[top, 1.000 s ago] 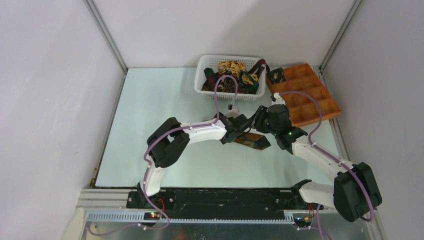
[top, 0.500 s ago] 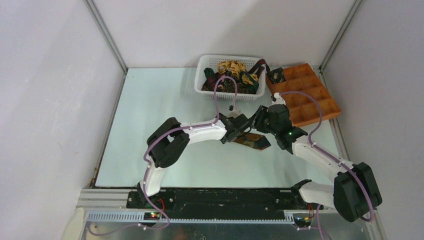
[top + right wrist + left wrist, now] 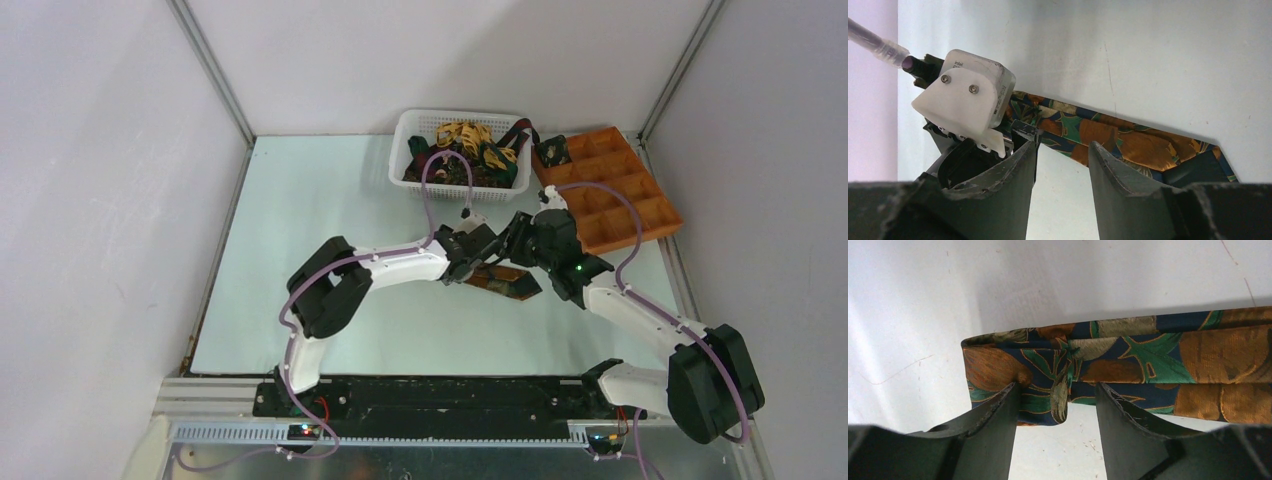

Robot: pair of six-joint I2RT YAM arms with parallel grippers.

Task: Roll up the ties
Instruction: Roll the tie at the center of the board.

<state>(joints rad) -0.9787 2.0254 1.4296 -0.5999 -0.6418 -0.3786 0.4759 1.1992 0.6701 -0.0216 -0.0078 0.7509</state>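
Note:
One tie (image 3: 1168, 352), navy with green leaves and orange-brown fruit shapes, lies folded flat on the pale table (image 3: 923, 300). In the top view the tie (image 3: 508, 283) sits at mid-table between both arms. My left gripper (image 3: 1057, 390) is open at the tie's folded end, with a small loose fold of fabric hanging between its fingers, unclamped. My right gripper (image 3: 1063, 145) is open over bare table, with the tie (image 3: 1133, 142) just beyond its fingertips and the left gripper's white camera housing (image 3: 965, 97) close by on the left. From above, the left gripper (image 3: 474, 267) and right gripper (image 3: 520, 252) nearly meet.
A white plastic basket (image 3: 403, 150) at the back holds a heap of ties (image 3: 465, 148) in yellow, green and maroon. To its right stands an orange-brown compartment tray (image 3: 645, 210) with one dark rolled tie (image 3: 552, 151) in its far corner cell. Walls close in on both sides.
My left gripper's jaws have widened a little at the tie's end, and the left arm's elbow has drifted slightly left. The right arm and the tie have stayed put.

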